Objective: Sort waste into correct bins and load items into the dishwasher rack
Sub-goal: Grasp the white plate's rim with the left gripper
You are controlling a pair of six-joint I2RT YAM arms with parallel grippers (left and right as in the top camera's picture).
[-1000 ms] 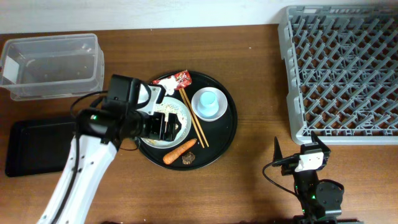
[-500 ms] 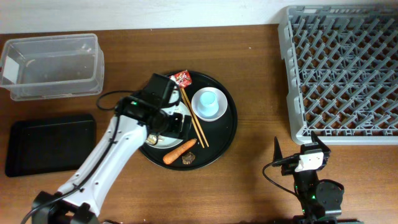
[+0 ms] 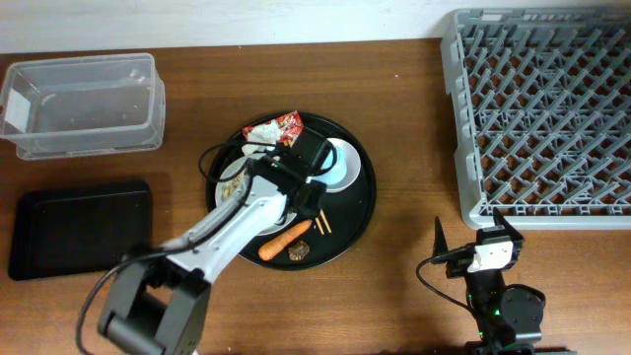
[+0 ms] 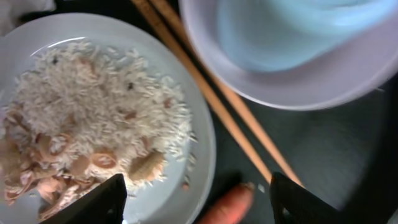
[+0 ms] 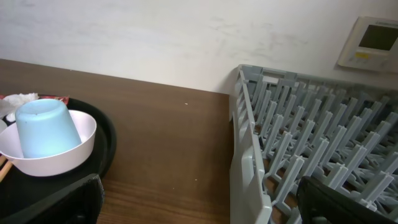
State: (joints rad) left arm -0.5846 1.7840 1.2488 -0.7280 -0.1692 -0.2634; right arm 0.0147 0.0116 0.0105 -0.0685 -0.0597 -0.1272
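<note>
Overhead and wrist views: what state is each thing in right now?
clear box: empty
flat black tray: empty
rack: empty
dish: holds rice scraps
blue cup: upside down in a white bowl
chopsticks: lying flat between dish and bowl
carrot: lying on the round tray
left gripper: open, over the chopsticks, holding nothing
right gripper: open, empty

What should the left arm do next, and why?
Probably dip the left gripper a little lower and shut its jaws on the chopsticks. They lie loose between the open jaws, next to the rice dish, and nothing is held yet.
</note>
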